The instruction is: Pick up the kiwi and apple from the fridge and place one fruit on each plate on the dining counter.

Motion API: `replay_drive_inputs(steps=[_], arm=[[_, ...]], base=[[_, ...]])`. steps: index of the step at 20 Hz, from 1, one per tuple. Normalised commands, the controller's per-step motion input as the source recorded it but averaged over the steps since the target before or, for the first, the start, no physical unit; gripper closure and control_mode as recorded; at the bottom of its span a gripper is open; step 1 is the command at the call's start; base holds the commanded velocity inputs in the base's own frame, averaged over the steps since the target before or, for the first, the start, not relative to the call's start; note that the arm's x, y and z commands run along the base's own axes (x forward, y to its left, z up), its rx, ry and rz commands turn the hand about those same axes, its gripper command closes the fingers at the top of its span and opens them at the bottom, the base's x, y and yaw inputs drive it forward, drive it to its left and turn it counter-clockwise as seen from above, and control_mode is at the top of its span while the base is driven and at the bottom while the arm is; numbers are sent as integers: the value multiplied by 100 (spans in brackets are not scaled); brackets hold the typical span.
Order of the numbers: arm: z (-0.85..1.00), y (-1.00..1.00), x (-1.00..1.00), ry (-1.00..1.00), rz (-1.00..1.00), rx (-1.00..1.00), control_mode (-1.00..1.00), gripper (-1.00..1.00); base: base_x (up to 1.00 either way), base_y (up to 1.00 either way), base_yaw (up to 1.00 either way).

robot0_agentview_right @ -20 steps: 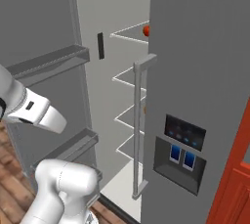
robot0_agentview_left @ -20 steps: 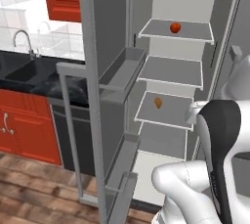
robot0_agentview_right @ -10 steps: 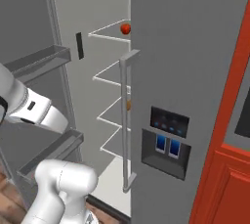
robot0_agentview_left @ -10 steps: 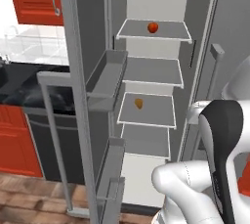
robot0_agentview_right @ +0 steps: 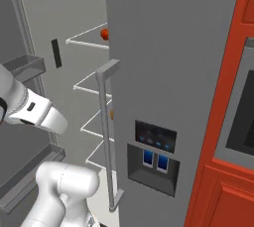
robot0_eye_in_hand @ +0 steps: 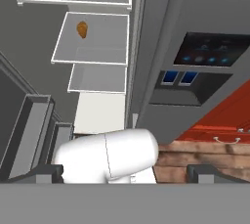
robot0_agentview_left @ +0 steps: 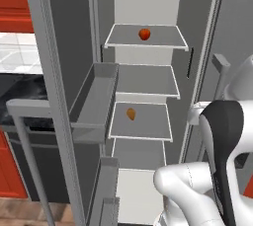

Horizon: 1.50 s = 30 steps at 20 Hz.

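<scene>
Small shiny red apple [robot0_agentview_left: 144, 34] sits mid-way along the top pale grey shelf [robot0_agentview_left: 163, 42] of the tall grey fridge [robot0_agentview_right: 163, 72], left door swung open. I can pick out the kiwi; the orange-brown lump [robot0_agentview_left: 131, 114] two shelves down is it. Hand [robot0_eye_in_hand: 124, 171] is released, jaws wide, carrying nothing, pointing down at the lower shelves and floor from well short of the fruit. My plan: raise and level the wrist first, enter between the open door bin [robot0_agentview_left: 94, 106] and the right door, straddle the apple, then close.
</scene>
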Motion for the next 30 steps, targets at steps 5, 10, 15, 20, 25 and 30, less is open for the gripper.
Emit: replay_drive_inputs(steps=[5,10,15,20,25,30], arm=[[0,0,0,0,0,0,100,-100],[0,0,0,0,0,0,100,-100],[0,0,0,0,0,0,100,-100],[0,0,0,0,0,0,100,-100],[0,0,0,0,0,0,100,-100],[0,0,0,0,0,0,100,-100]], base=[[6,27,0],[21,15,7],[40,4,16],[4,14,30],[8,9,15],[0,0,5]])
